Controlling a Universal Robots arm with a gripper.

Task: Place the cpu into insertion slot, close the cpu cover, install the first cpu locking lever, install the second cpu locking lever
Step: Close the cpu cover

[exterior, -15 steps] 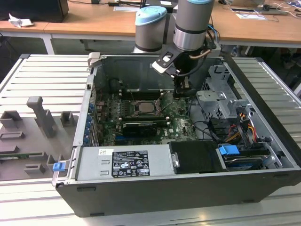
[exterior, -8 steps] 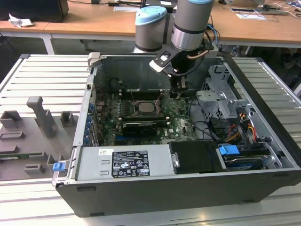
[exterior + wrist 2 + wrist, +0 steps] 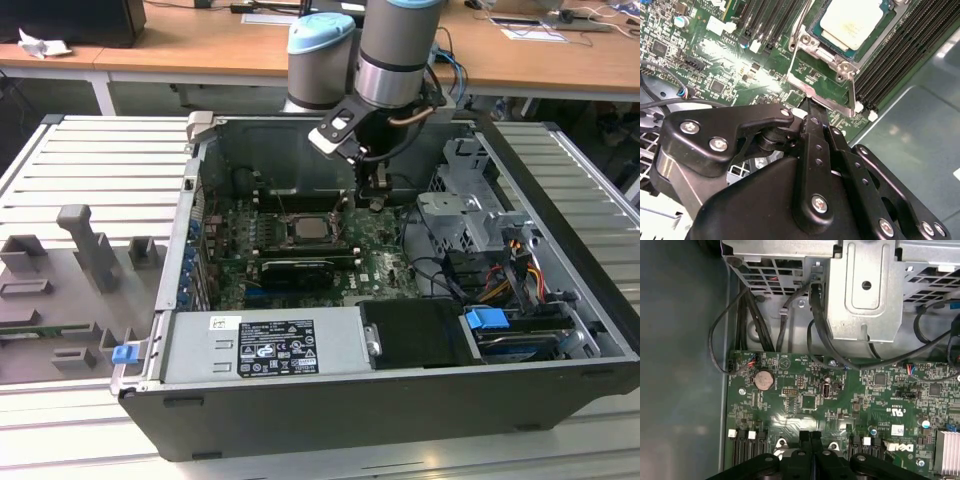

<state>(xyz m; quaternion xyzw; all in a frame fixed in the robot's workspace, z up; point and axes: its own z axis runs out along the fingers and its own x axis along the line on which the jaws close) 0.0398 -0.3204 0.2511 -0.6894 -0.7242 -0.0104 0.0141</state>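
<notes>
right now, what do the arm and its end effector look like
The arm is a silver-grey tube with light blue joint caps and a black ring. Dark cables run beside its wrist. The end effector is black, with flat linked bars pinned by silver screws.

Ribbed grey table (image 3: 95, 160) under open computer case (image 3: 400, 425) and grey fixtures (image 3: 88, 245).

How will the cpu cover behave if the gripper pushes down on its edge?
The cpu cover is a thin metal frame standing open beside the cpu, so it likely flexes slightly rather than staying rigid. Its bright, smooth finish suggests the shut gripper could slip off it. It looks light.
</notes>
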